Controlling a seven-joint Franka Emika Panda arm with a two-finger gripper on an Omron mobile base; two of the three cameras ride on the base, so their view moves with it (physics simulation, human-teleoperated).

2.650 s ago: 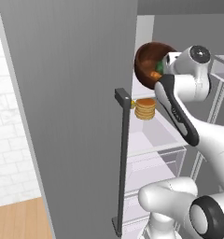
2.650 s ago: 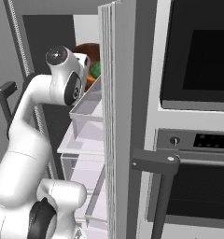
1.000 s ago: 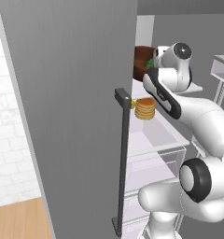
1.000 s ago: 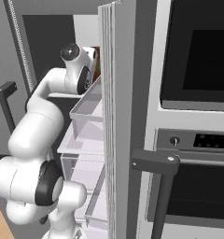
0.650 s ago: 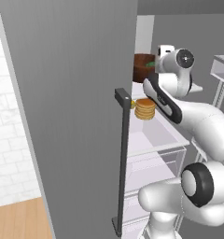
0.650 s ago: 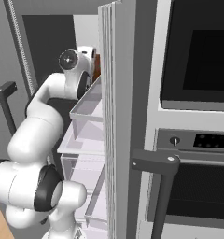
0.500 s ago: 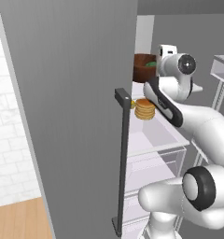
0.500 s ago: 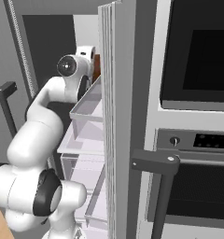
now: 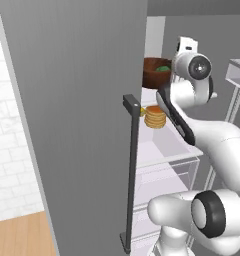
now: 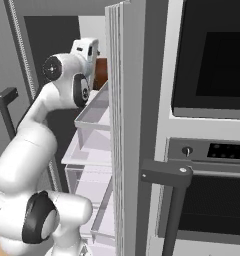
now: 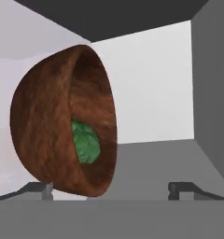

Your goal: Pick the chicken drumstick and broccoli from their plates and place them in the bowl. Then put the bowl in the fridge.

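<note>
The dark reddish-brown bowl (image 9: 153,75) stands on an upper white shelf inside the open fridge (image 9: 77,110); the right base view shows a sliver of it (image 10: 101,72) beyond my wrist. The green broccoli (image 11: 86,142) lies inside the bowl (image 11: 58,126), which looks tipped sideways because the hand view is rolled. My gripper (image 11: 111,188) is open just in front of the bowl, its fingertips (image 11: 39,189) wide apart and gripping nothing. The chicken drumstick is hidden and the plates are out of view.
A stack of orange-brown discs (image 9: 155,116) sits on the shelf below the bowl. The fridge door with its long dark handle (image 9: 131,170) stands open on the left. The door's shelf bins (image 10: 94,117) and a black built-in oven (image 10: 207,60) lie to the right.
The jaws have opened and let go of the bowl, which now rests on the fridge shelf. The wrist has drawn back slightly to the right.
</note>
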